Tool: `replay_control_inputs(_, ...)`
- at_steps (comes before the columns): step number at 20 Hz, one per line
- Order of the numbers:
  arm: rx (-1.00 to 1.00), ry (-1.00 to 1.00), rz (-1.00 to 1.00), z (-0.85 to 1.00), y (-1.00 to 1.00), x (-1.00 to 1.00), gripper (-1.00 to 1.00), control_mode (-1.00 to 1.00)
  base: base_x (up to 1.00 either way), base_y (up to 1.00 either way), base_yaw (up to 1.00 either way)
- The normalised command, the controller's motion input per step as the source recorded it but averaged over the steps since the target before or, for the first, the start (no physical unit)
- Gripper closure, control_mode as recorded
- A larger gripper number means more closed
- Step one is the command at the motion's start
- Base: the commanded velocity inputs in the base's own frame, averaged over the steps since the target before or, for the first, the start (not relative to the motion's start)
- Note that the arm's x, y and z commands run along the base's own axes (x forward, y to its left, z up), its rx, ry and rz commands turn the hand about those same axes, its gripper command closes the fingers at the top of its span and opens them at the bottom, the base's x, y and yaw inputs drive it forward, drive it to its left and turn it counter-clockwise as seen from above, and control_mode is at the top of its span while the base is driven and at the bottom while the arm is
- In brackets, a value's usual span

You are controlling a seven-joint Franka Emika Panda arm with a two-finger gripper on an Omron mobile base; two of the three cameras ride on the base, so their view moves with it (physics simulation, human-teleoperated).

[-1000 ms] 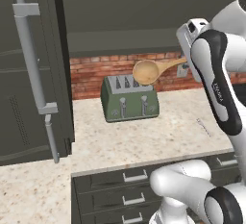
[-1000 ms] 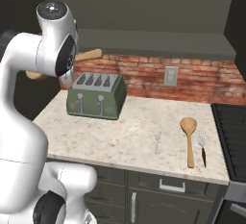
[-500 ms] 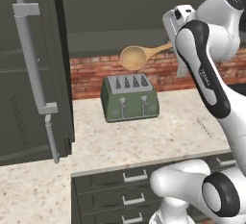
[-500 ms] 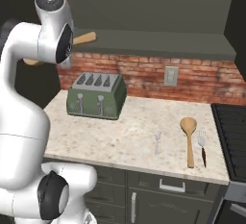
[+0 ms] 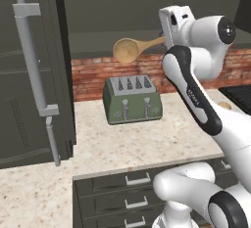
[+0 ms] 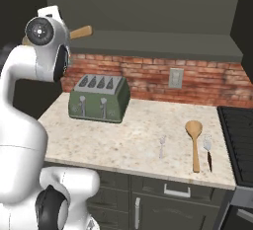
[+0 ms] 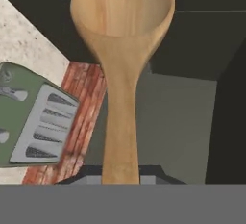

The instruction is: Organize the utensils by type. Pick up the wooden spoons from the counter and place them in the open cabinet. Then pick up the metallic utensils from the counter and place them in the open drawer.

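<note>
In the left base view the tall cabinet (image 5: 34,75) door stands closed beside the toaster (image 5: 132,99); the gripper (image 5: 165,40) is clamped on a wooden spoon (image 5: 131,49), raised before the shelf. The right base view adds a second spoon (image 6: 194,137) and two metallic utensils (image 6: 161,146) on the counter (image 6: 123,140).

The cabinet (image 5: 206,41) shelf lies bare and open to the front, while a separate tall cabinet's closed door (image 5: 34,70) with the long bar handle (image 5: 37,60) walls off the left side. Beneath the shelf the green toaster (image 5: 132,99) stands against the brick backsplash (image 6: 197,78), narrowing the room between counter (image 6: 133,142) and shelf. To the right of the toaster the counter is open up to a small fork (image 6: 161,146), a wooden spoon (image 6: 194,140) and a dark-handled fork (image 6: 208,151) lying near the stovetop (image 6: 239,135).
</note>
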Motion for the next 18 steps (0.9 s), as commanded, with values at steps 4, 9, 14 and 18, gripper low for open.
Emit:
replay_control_inputs(4, 0.08, -0.14, 0.03, 0.35, 0.1, 0.52, 1.0, -1.0, 0.0, 0.0, 0.0)
replay_control_inputs(9, 0.11, -0.01, 0.05, 0.49, 0.08, 0.45, 1.0, -1.0, 0.0, 0.0, 0.0)
replay_control_inputs(14, 0.08, 0.0, 0.07, 0.19, 0.13, 0.47, 1.0, -1.0, 0.0, 0.0, 0.0)
replay_control_inputs(18, 0.0, 0.0, 0.09, 0.0, 0.22, 0.42, 1.0, -1.0, 0.0, 0.0, 0.0)
